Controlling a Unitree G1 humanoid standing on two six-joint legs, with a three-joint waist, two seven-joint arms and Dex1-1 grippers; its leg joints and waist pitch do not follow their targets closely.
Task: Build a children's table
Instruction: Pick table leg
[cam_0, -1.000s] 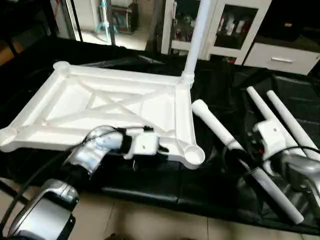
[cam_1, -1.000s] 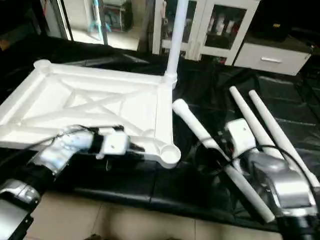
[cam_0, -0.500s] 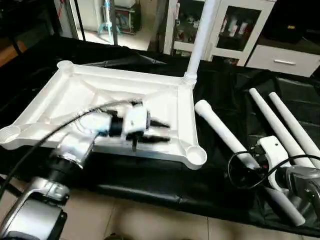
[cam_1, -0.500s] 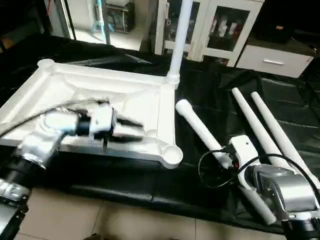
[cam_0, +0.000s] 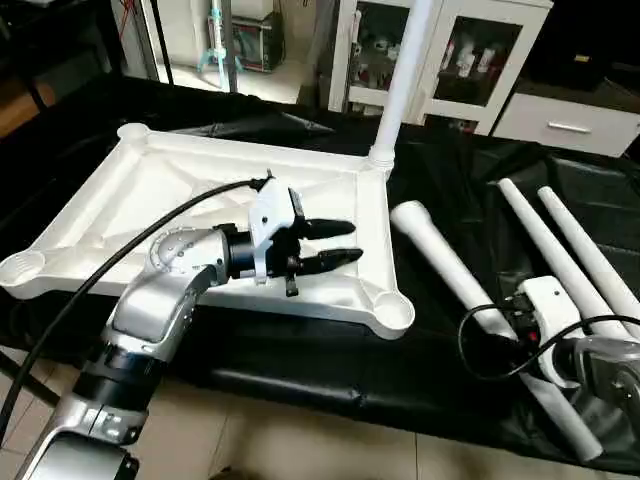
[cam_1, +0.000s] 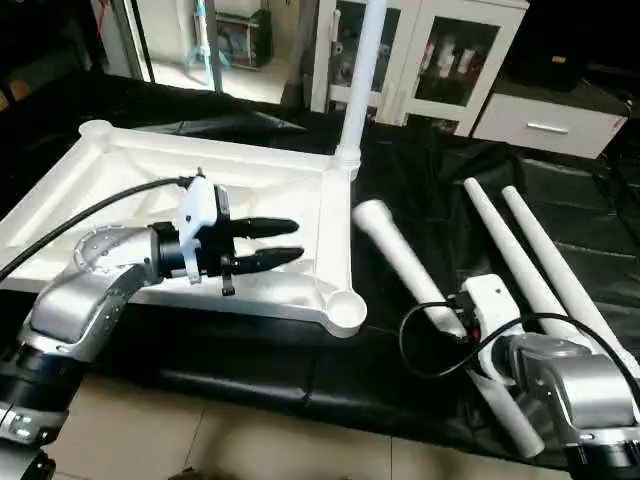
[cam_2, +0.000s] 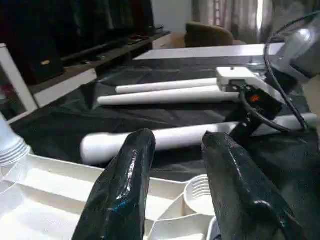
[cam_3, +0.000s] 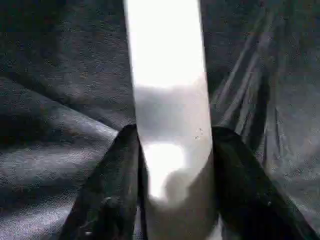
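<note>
Left pincer (cam_0: 345, 243) hovers parted over the upturned tabletop (cam_0: 130, 215).

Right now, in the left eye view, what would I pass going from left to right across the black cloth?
Upturned white table top → left gripper over it → upright leg at its far corner → loose leg in the right gripper → two more loose legs.

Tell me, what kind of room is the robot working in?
Probably a room in a home or a home-like lab. There is a white glass-door cabinet with small things on its shelves, a tiled floor, and a black sheet spread under the table parts.
</note>
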